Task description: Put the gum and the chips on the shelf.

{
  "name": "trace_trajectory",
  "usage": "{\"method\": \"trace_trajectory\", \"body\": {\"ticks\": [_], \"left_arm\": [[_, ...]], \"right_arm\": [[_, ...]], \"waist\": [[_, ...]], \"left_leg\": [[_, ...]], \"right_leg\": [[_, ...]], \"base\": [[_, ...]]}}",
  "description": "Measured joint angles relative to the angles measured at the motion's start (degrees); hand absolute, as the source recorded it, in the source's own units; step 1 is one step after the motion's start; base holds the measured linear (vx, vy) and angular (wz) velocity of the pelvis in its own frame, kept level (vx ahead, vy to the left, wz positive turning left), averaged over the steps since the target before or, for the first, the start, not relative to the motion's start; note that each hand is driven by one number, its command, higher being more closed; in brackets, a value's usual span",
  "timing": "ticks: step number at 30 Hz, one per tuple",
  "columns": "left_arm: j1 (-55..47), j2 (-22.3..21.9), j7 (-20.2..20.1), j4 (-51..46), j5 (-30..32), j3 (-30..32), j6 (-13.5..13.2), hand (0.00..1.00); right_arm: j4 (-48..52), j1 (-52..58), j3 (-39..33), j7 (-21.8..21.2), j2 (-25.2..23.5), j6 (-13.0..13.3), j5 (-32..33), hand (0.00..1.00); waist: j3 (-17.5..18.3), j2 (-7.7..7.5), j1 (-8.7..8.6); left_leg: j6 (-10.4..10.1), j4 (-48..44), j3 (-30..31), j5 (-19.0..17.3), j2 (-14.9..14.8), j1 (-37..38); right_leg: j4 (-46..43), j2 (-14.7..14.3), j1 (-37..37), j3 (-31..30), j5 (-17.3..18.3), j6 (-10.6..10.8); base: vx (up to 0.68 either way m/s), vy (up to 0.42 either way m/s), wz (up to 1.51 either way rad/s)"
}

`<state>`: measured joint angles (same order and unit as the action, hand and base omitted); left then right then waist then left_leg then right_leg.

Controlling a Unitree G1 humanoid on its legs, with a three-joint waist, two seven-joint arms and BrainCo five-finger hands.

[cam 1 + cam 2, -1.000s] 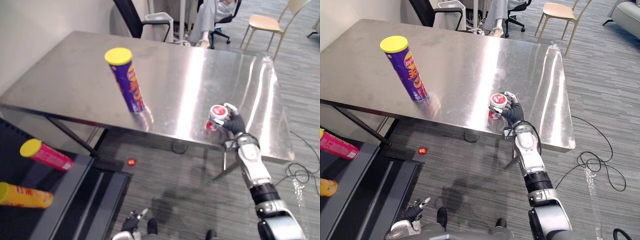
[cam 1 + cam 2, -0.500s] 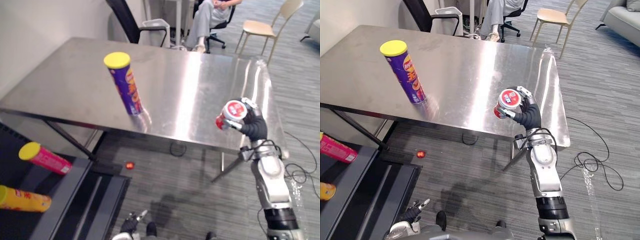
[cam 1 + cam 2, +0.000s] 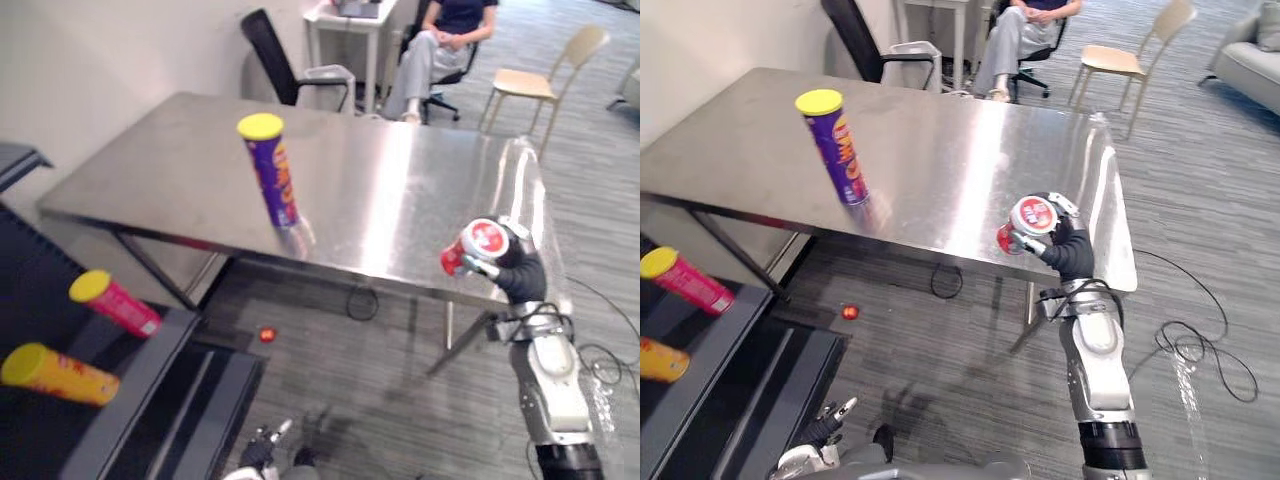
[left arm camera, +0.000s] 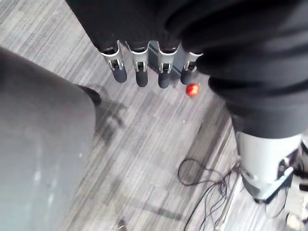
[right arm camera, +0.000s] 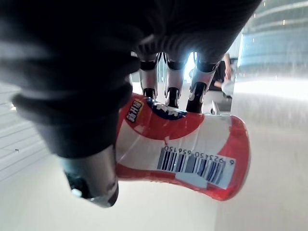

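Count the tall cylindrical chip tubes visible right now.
3: a purple yellow-lidded tube upright on the steel table; a pink yellow-lidded tube and a yellow-orange tube standing on the dark shelf. Others may be hidden off-frame.

Even indoor light is shown. Bright glare streaks are reflected on the steel table beyond the right hand.

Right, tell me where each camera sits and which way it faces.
Left eye view: on the head, looking down at the steel table and upright yellow-lidded purple chips can; right hand at right.
Right eye view: beside it, same scene, same hand.
Left wrist view: left wrist, facing grey carpet past the open left hand.
Right wrist view: right wrist, facing the red-and-white gum tub its fingers clasp.
Both eye views share table, can and tub.
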<state>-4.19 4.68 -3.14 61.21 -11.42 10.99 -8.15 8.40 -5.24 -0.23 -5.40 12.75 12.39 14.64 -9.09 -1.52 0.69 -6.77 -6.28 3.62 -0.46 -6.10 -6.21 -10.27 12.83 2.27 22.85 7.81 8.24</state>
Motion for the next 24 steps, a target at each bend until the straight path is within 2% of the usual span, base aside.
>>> {"method": "trace_trajectory", "body": {"ticks": [1, 2, 3, 4, 5, 6, 7, 9, 11, 12, 14, 17, 18, 19, 20, 22, 24], "left_arm": [[0.1, -0.1, 0.1, -0.3, -0.8, -0.1, 0.0, 0.0], [0.0, -0.5, 0.1, -1.1, -1.2, -0.7, 0.0, 0.0], [0.0, -0.2, 0.2, -1.5, -1.3, -1.1, 0.0, 0.0], [0.6, 0.3, 0.4, -1.3, -1.4, -1.6, 0.4, 0.0], [0.8, 0.3, 0.5, -1.4, -2.4, -0.1, 0.9, 0.0], [0.6, 0.5, 0.5, -1.3, -2.6, 0.3, 1.0, 0.0], [-0.7, 0.8, 0.6, -0.3, -2.6, 1.1, 1.3, 0.0], [-2.8, 0.1, 0.5, 0.5, -2.9, 2.9, 1.9, 0.0], [-4.2, -0.4, 0.4, 1.3, -3.1, 3.8, 2.3, 0.0], [-4.5, -1.0, 0.3, 2.1, -3.0, 5.2, 2.5, 0.0], [-5.4, -1.0, 0.2, 2.4, -1.7, 7.1, 2.6, 0.0], [-5.6, -1.0, 0.2, 2.7, -0.7, 7.8, 3.0, 0.0], [-5.4, -0.9, 0.3, 2.7, 0.6, 7.5, 3.2, 0.0], [-5.4, -0.5, 0.3, 3.6, 2.9, 7.3, 3.3, 0.0], [-5.4, -0.5, 0.3, 3.8, 3.4, 7.3, 3.3, 0.0], [-6.1, -0.4, 0.6, 4.5, 4.0, 7.0, 3.3, 0.0], [-6.3, 0.1, 0.6, 4.9, 3.8, 6.8, 3.3, 0.0]], "right_arm": [[-0.6, -1.7, 1.5, 0.1, 0.0, 0.0, 0.0, 1.0], [-0.7, -3.2, 1.7, 0.1, 0.1, 0.0, 0.0, 1.0], [-0.8, -4.4, 1.7, 0.2, 0.2, 0.0, 0.0, 1.0], [-1.0, -5.3, 0.5, 0.5, 0.4, 0.0, -0.2, 1.0], [-1.6, -6.0, -1.7, 1.2, 0.4, 0.0, -0.7, 1.0], [-1.9, -6.3, -2.0, 1.5, 0.1, 0.0, -0.8, 1.0], [-1.9, -6.3, -2.3, 2.2, 0.1, 0.0, -1.2, 1.0], [-0.5, -4.6, -4.1, 2.9, 0.1, 0.0, -1.7, 1.0], [1.8, -2.8, -6.8, 3.2, 0.0, 0.1, -2.4, 1.0], [2.4, -2.3, -8.7, 3.4, 0.0, 0.1, -2.5, 1.0], [2.5, -1.6, -11.1, 3.6, -0.7, 0.1, -2.5, 1.0], [3.0, -1.3, -13.1, 3.6, -3.0, 0.1, -3.4, 1.0], [2.9, -1.3, -13.2, 3.7, -3.3, 0.1, -3.4, 1.0], [2.9, -1.2, -12.9, 3.7, -4.1, 0.0, -3.4, 1.0], [2.9, -1.2, -12.9, 3.7, -4.1, 0.0, -3.5, 1.0], [2.5, -0.6, -12.3, 3.9, -4.4, 0.0, -4.3, 1.0], [2.4, 0.1, -11.2, 4.0, -4.5, 0.0, -5.3, 1.0]], "waist": [[-0.1, 0.89, 0.28], [-0.6, 2.85, 1.44], [-0.7, 2.92, 2.13], [-1.1, 2.74, 1.27], [-1.6, 2.35, 1.42], [-2.0, 1.68, 1.36], [-2.2, 1.93, 1.2], [-1.7, 2.63, 0.9], [-1.3, 3.36, 0.65], [-0.7, 4.42, 0.21], [0.2, 3.78, -0.75], [1.3, 3.88, -1.17], [1.3, 3.68, -1.21], [1.3, 3.02, -1.07], [1.3, 3.02, -1.05], [1.2, 2.71, -0.63], [1.4, 2.01, -0.46]], "left_leg": [[-0.4, 0.8, 3.0, 2.0, -0.2, -2.6], [-1.4, 0.6, 5.3, 4.3, -1.4, -6.0], [-1.5, 1.2, 5.7, 6.9, -1.1, -7.6], [1.5, 7.7, 4.4, 17.4, 0.7, -8.7], [8.7, 0.0, -7.2, 10.6, 1.2, -10.2], [11.5, -6.8, -13.0, 4.9, 0.5, -10.9], [11.9, -17.9, -21.1, -2.1, -2.1, -10.3], [10.3, -26.3, -26.7, -6.6, -7.0, -6.0], [9.5, -26.4, -28.6, -7.2, -9.6, -3.5], [9.0, -23.6, -30.2, -6.9, -9.7, -3.3], [8.5, -15.9, -31.1, -6.5, -6.2, -3.4], [6.5, -4.8, -30.9, -5.0, -3.2, -3.2], [7.1, -2.8, -30.9, -4.4, -2.5, -3.2], [7.9, -0.3, -30.4, -2.5, -0.7, -2.3], [8.0, 0.2, -30.2, -2.4, -0.4, -1.9], [8.5, 2.6, -29.9, -1.7, 1.6, 1.8], [8.7, 3.2, -29.8, -1.6, 2.4, 2.3]], "right_leg": [[-1.9, -0.4, -1.6, 3.0, 0.9, -0.8], [-4.6, -2.0, -4.2, 4.9, 2.4, -3.3], [-4.7, -3.4, -5.0, 5.8, 3.2, -4.6], [-3.6, -2.4, -5.0, 10.0, 3.8, -5.9], [-4.0, 0.1, -4.7, 15.4, 3.5, -6.7], [-4.0, 0.7, -4.3, 17.4, 3.2, -6.7], [-4.5, 1.9, -3.0, 20.7, 2.7, -6.7], [-5.4, 3.2, -1.7, 25.8, 2.9, -6.9], [-6.3, 4.3, -1.6, 29.6, 3.1, -7.1], [-6.7, 5.0, -1.8, 32.2, 3.0, -6.9], [-4.5, 5.5, -2.0, 35.9, 0.8, -5.3], [-3.5, 5.3, -1.9, 42.6, -1.8, -5.5], [-4.5, 5.9, -1.8, 44.1, -1.8, -5.5], [-6.4, 7.8, -1.3, 45.4, -1.9, -5.5], [-6.8, 8.1, -0.9, 45.6, -1.9, -5.5], [-10.4, 11.2, 1.3, 45.3, -1.9, -5.6], [-11.1, 11.9, 1.1, 44.3, -1.9, -5.6]], "base": [[-0.17, -0.121, 1.22], [-0.22, -0.137, 1.28], [-0.26, -0.126, 1.86], [-0.25, -0.046, 2.22], [-0.22, -0.067, 2.28], [-0.14, -0.087, 1.84], [-0.14, -0.124, 1.41], [-0.18, -0.05, 1.35], [-0.14, 0.059, 1.15], [-0.14, 0.148, 1.29], [-0.13, 0.176, 1.3], [-0.09, 0.145, 1.03], [-0.09, 0.115, 1.0], [-0.07, 0.076, 0.61], [-0.06, 0.072, 0.45], [-0.06, 0.085, 0.13], [-0.06, 0.067, -0.02]]}}
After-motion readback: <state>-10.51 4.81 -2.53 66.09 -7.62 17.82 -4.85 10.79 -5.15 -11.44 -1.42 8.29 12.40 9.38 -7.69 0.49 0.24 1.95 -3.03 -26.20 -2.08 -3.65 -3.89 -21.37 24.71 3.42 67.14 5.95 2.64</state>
